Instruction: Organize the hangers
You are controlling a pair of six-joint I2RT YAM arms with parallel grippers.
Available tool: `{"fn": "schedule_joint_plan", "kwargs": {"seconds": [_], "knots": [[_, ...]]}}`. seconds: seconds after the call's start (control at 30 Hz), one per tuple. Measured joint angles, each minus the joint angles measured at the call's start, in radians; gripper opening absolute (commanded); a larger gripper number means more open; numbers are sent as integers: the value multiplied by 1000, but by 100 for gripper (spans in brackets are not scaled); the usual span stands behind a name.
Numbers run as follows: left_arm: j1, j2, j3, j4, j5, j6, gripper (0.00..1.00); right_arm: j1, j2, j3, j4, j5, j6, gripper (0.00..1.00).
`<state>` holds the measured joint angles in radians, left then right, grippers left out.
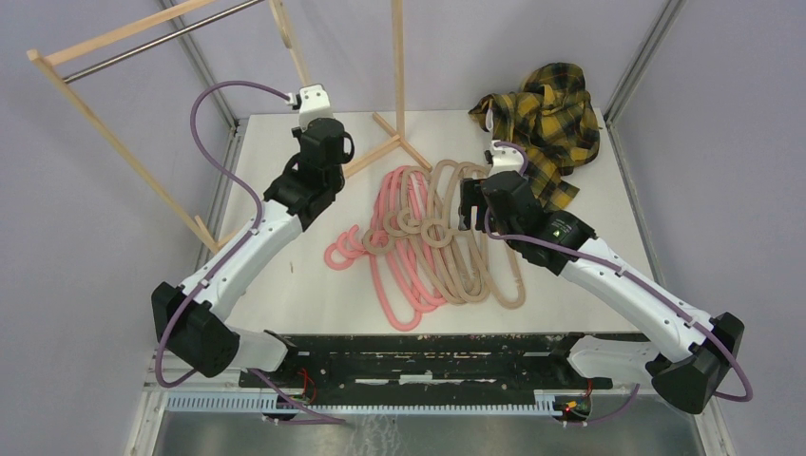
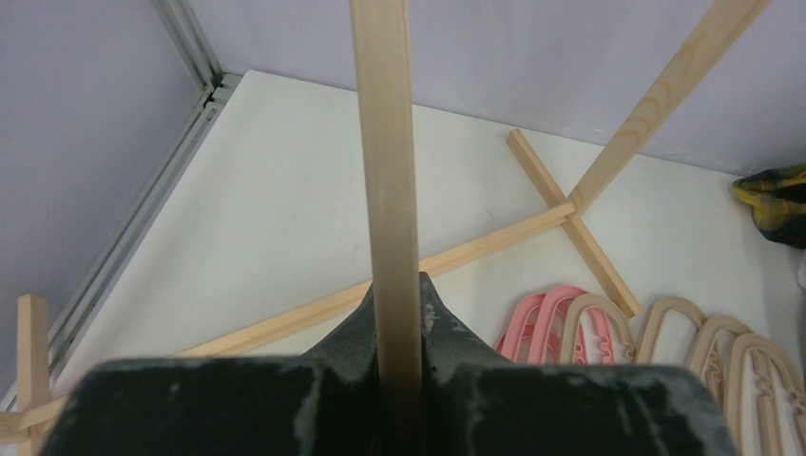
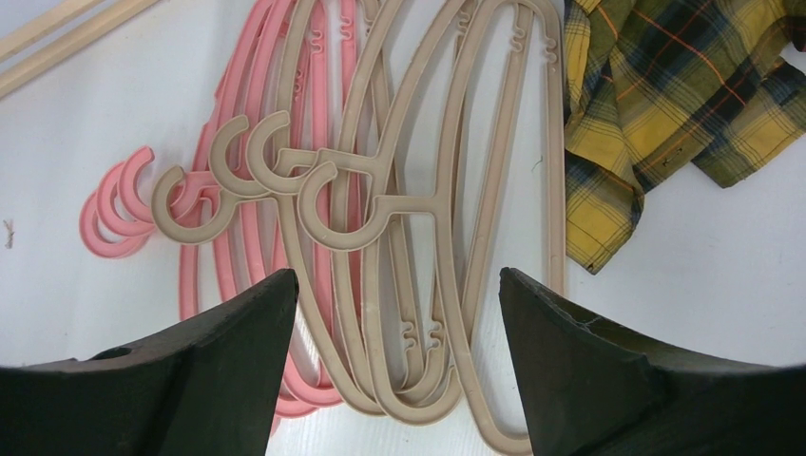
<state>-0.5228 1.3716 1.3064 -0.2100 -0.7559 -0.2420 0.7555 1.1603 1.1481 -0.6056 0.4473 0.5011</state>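
The hangers lie in one overlapping heap on the white table. The pink hangers (image 1: 394, 237) are on the left and the beige hangers (image 1: 466, 252) on the right, hooks toward the left. My right gripper (image 1: 469, 207) hovers open and empty over the beige hangers (image 3: 447, 190); its own view shows its jaws wide apart (image 3: 399, 285), with the pink hangers (image 3: 204, 275) to the left. My left gripper (image 1: 321, 128) is shut, and a pale bar crosses in front of its jaws (image 2: 399, 294) in its own view. Pink hangers (image 2: 542, 318) and beige hangers (image 2: 703, 351) show beyond.
The wooden rack (image 1: 114, 136) with its metal rail (image 1: 162, 40) stands at the back left, and its floor bars (image 2: 285, 323) cross the table. A yellow plaid shirt (image 1: 546, 114) lies crumpled at the back right, also in the right wrist view (image 3: 665, 95). Metal frame posts stand at the table's corners.
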Motion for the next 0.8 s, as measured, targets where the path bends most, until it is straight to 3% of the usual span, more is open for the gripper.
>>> {"fn": "schedule_joint_plan", "kwargs": {"seconds": [0.5, 0.8], "knots": [[55, 26, 47, -48, 55, -3, 3, -19, 0, 0, -11, -1, -10, 85], [89, -61, -57, 67, 181, -68, 3, -25, -5, -1, -20, 1, -9, 84]]}}
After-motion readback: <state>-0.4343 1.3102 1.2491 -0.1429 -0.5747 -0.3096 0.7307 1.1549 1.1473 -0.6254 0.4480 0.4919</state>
